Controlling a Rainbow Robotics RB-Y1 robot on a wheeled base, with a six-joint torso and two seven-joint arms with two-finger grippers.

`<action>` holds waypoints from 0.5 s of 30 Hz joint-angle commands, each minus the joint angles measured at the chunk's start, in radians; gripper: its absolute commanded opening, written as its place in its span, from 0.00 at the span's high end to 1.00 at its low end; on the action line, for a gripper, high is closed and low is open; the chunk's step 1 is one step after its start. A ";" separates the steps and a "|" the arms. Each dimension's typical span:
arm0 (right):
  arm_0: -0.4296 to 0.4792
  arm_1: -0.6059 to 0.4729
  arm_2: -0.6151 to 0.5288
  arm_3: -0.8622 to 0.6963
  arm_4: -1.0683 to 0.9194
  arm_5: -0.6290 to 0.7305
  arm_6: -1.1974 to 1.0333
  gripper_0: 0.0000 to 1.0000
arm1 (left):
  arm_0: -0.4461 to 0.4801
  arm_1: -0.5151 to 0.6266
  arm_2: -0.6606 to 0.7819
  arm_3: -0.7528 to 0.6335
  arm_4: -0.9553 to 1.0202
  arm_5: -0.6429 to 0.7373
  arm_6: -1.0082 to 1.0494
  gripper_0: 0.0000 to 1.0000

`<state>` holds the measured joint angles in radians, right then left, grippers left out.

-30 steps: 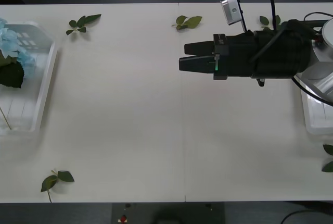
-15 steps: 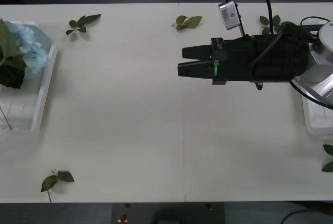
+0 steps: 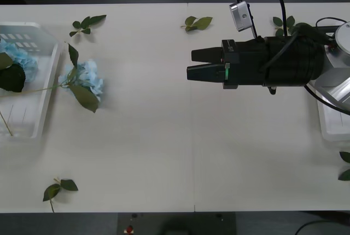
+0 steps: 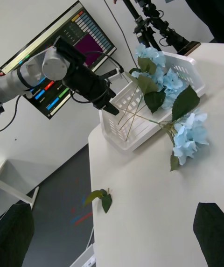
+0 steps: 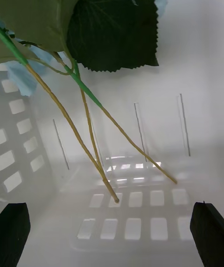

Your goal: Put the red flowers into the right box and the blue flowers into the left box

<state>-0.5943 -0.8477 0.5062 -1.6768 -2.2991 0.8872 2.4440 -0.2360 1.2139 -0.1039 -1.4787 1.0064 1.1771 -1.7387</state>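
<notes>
One blue flower (image 3: 83, 79) lies on the table (image 3: 164, 147) just outside the left box (image 3: 46, 90), its bloom on the tabletop and its thin stem running back across the box's rim, so its long axis lies across the table, bloom toward the middle. More blue flowers (image 3: 19, 60) sit inside the left box with dark leaves; how many I cannot tell. The left wrist view looks down into that box, onto stems (image 5: 84, 122) and a big serrated leaf (image 5: 116, 24); the left gripper's fingers (image 5: 207, 234) stand wide apart at the two corners, holding nothing.

The right gripper (image 3: 191, 64) hovers over the table's middle, pointing toward the left box, its black fingers (image 3: 205, 54) slightly apart and empty. The right box (image 3: 331, 123) is partly hidden under that arm. Five loose leaf sprigs (image 3: 87, 24) lie scattered on the table.
</notes>
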 commanded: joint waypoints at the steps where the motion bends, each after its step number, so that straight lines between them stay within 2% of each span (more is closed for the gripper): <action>1: -0.005 -0.019 -0.014 -0.038 -0.006 0.003 0.023 0.00 | -0.017 0.049 0.069 -0.014 0.107 0.101 -0.114 0.00; 10: -0.005 -0.019 -0.014 -0.038 -0.006 0.003 0.023 0.00 | -0.017 0.047 0.142 -0.014 0.324 0.213 -0.288 0.00; 15: -0.005 -0.019 -0.014 -0.038 -0.006 0.003 0.023 0.00 | -0.016 0.036 0.234 0.006 0.419 0.328 -0.397 0.00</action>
<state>-0.5943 -0.8477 0.5062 -1.6773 -2.2991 0.8872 2.4441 -0.2360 1.2139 0.0593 -1.4778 1.3880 1.4495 -2.0515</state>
